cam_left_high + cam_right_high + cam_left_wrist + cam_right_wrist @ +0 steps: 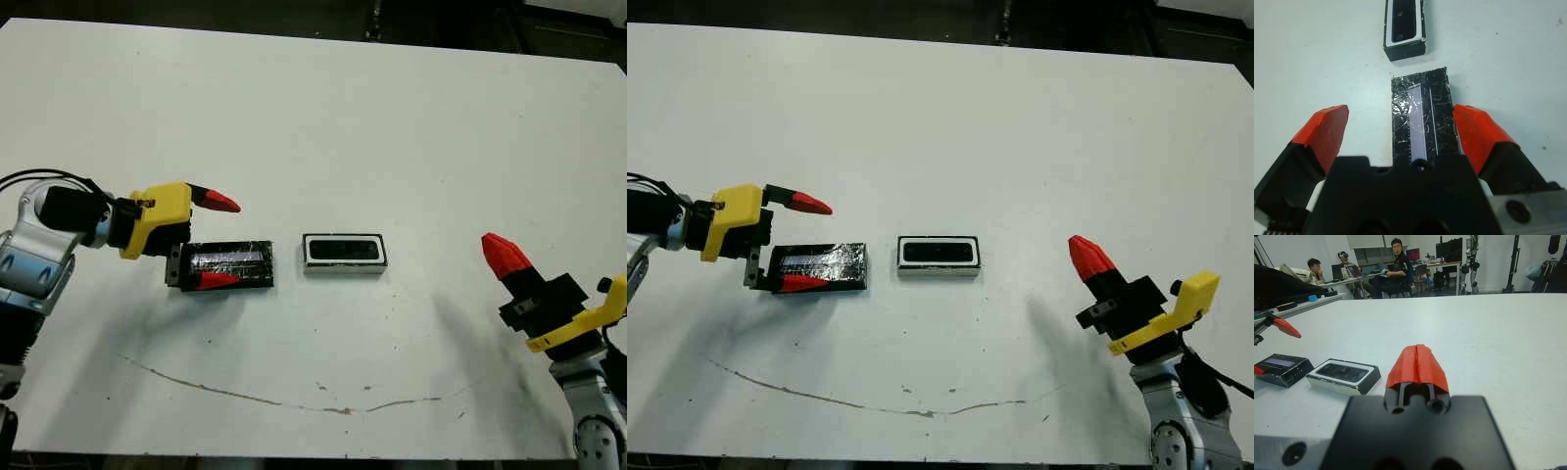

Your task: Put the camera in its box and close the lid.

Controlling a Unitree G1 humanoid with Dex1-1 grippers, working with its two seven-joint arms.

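The box (310,253) sits near the table's middle, showing a white inner rim. The black camera (344,250) lies flat inside it. To the box's left the shiny black lid (235,260) rests flat on the table, a short gap apart. My left gripper (237,242) is open and straddles the lid's left end. One red finger (1476,127) sits against the lid's near long side, the other finger (1327,129) stands well off the far side. My right gripper (493,243) is shut on nothing, raised at the right, away from the box.
A thin brownish line (294,399) runs across the white table (323,117) near its front edge. Beyond the far edge, a person (1393,264) sits at desks with others.
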